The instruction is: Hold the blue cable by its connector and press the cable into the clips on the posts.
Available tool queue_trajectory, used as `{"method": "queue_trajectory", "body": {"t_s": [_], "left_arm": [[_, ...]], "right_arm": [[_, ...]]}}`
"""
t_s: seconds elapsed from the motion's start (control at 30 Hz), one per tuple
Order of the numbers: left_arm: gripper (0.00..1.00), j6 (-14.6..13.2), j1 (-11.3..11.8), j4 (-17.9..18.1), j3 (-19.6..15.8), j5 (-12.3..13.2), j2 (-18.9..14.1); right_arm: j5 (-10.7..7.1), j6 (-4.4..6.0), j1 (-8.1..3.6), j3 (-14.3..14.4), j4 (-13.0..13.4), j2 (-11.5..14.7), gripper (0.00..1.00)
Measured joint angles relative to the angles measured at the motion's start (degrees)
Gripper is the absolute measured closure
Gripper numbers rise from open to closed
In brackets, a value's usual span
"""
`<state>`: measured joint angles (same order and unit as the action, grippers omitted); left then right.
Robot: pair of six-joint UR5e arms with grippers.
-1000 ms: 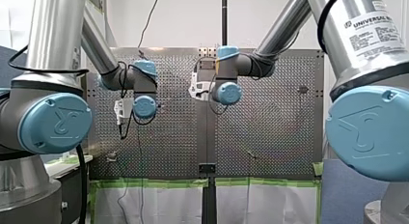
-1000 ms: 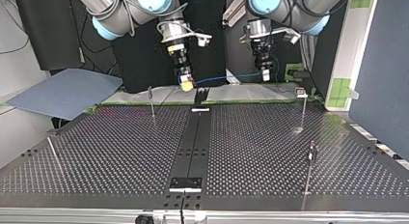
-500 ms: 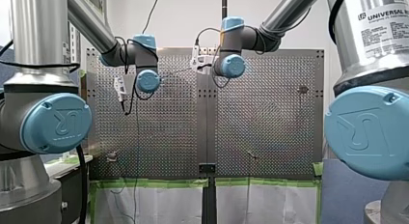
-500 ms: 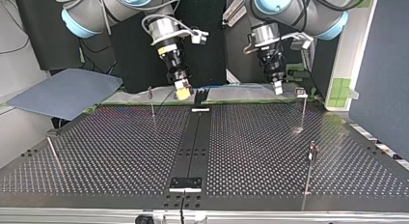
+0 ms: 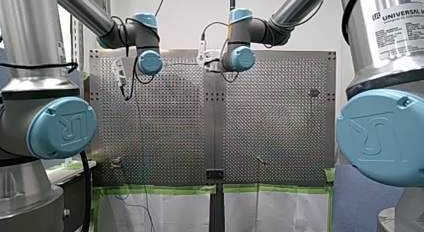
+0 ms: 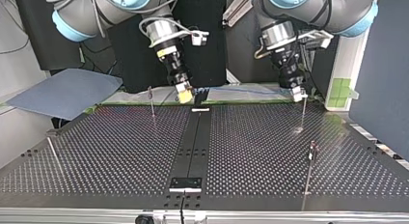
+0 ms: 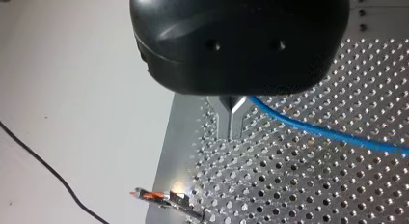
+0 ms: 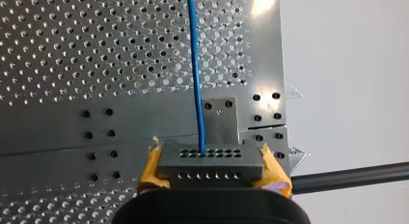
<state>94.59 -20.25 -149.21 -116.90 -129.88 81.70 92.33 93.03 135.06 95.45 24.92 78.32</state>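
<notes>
Perforated table (image 6: 120,151), top view: my right gripper (image 8: 211,167) clamped on the connector (image 8: 211,156) at 11 o'clock, my left gripper (image 7: 231,132) pinched on the blue cable (image 7: 313,130) at 1 o'clock, beside a post (image 6: 302,115); judged at the carrying step, next bringing the cable over the post

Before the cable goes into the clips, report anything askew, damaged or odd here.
Nothing stands out. My right gripper clamps the grey perforated connector block squarely between its yellow pads, the thin blue cable runs out of it straight and unkinked, and my left gripper is shut on that cable.
</notes>
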Motion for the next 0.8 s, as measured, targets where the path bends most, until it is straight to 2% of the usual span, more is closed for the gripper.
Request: {"method": "queue_trajectory", "body": {"t_s": [0.13,0.4,0.57,0.8], "left_arm": [[1.00,0.1,0.6,-2.1,1.7,0.1,1.0],[1.00,0.3,2.1,-6.1,2.7,1.0,0.5],[1.00,0.5,3.3,-6.7,3.4,1.2,0.9],[1.00,1.3,5.2,-7.3,6.3,2.3,0.9]], "right_arm": [[-0.31,-0.02,0.02,-1.2,-0.2,-0.3,1.00],[-0.78,-0.03,0.47,-3.7,-0.3,-1.2,1.00],[-0.95,-0.40,0.98,-5.2,-0.8,-3.1,1.00],[-0.87,-0.73,1.82,-6.3,-0.9,-5.5,1.00]]}}
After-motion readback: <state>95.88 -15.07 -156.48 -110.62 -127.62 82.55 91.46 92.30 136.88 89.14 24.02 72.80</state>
